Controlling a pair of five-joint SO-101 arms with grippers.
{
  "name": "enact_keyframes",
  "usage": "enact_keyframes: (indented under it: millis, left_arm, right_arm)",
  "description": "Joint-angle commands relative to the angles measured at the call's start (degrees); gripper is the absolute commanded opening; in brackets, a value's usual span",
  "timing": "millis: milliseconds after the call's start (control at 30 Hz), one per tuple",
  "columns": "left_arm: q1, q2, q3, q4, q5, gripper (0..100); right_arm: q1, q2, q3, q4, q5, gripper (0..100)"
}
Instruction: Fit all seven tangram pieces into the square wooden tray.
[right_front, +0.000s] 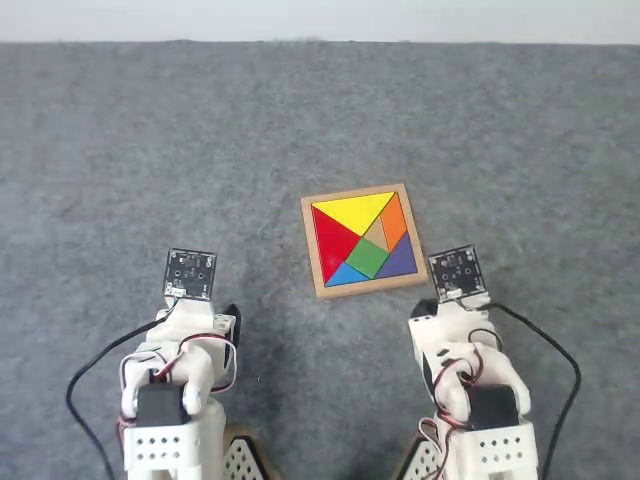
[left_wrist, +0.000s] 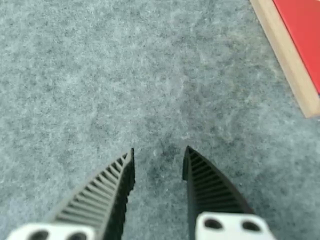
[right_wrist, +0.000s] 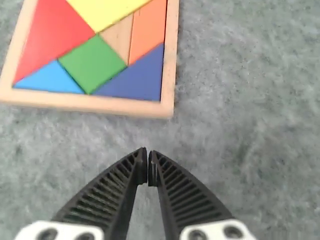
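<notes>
Currently, the square wooden tray (right_front: 374, 288) lies flat on the grey, felt-like table (right_front: 150, 150), turned slightly off square to the table edge. It sits ahead of the two arms, nearer the right arm (right_front: 465, 360) than the left arm (right_front: 180, 350).

Tray contents, seven pieces, all seated inside the rim with edges touching:
- yellow triangle (right_front: 355, 212): large, along the far side.
- red triangle (right_front: 328, 240): large, along the side toward the left arm.
- green square (right_front: 367, 257): near the centre.
- light blue triangle (right_front: 346, 274): small, at the near corner, between the red triangle and the green square.
- dark blue triangle (right_front: 399, 262): medium, at the corner closest to the right arm.
- orange parallelogram (right_front: 395, 222): along the side away from the left arm.
- plain wood triangle (right_front: 377, 235): small, between the orange parallelogram and the green square.

Left tool (left_wrist: 157, 152): fingers parted to a moderate gap, holding nothing, over bare table. The tray rim (left_wrist: 287, 50) and part of the red triangle (left_wrist: 302, 30) lie well apart from it.

Right tool (right_wrist: 147, 152): fingers (right_wrist: 172, 187) closed tip to tip, holding nothing, over bare table near the tray rim (right_wrist: 85, 102) below the dark blue triangle (right_wrist: 140, 75), not touching it.
</notes>
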Motion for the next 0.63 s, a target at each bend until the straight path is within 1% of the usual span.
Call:
enact_keyframes:
  millis: [0,100,600]
  left_arm:
    - [0.1,-1.6,-0.5,0.5,-0.4,15]
    - [0.1,-1.6,-0.5,0.5,-0.4,15]
    - [0.1,-1.6,-0.5,0.5,-0.4,15]
  right_arm:
    - [0.7,-0.4,0.9,5.1,0.6,1.2]
    - [0.8,-0.5,0.9,6.5,0.6,1.2]
    - [0.7,-0.5,0.9,6.7,0.6,1.2]
